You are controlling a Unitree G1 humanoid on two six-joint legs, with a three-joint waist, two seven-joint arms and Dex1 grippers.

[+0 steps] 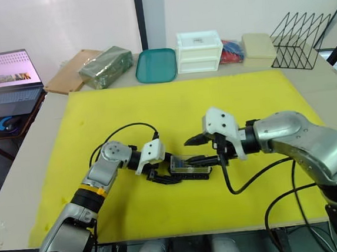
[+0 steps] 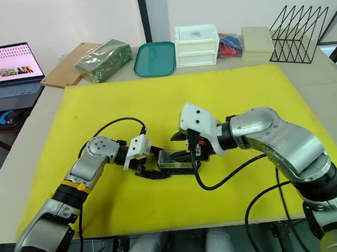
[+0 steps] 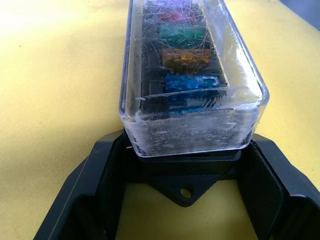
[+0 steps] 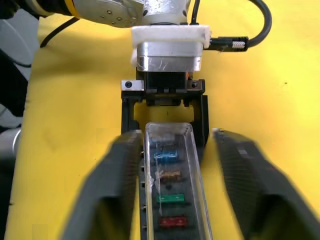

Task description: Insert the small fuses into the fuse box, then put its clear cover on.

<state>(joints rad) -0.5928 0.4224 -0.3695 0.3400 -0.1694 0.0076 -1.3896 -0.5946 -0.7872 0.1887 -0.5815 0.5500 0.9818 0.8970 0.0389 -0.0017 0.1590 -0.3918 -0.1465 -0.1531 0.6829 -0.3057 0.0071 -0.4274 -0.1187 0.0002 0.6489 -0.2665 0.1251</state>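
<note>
The left hand (image 1: 161, 177) lies low on the yellow mat (image 1: 242, 96), its two black fingers (image 3: 95, 185) spread to either side of one end of the fuse box (image 3: 185, 182), which sits between them; whether they press it cannot be told. The clear cover (image 3: 195, 75) is already seated over the fuse box, and through it the small fuses (image 3: 186, 56) show in a row: red, green, amber and blue. The right hand (image 1: 195, 149) comes in from 3 o'clock at the opposite end of the box, its fingers (image 4: 107, 195) held apart on either side of the covered block, one close against the cover's edge and the other standing a little off it. The box rests near the middle of the mat, slightly toward 6 o'clock, between the two hands. At 12 o'clock on the counter (image 1: 52, 109), beyond the mat, stand a teal tray (image 1: 155, 65) and a white drawer unit (image 1: 198, 51) just beside it, with a black wire rack (image 1: 300, 41) toward 2 o'clock. An open laptop (image 1: 8, 78) is out at 10 o'clock.
</note>
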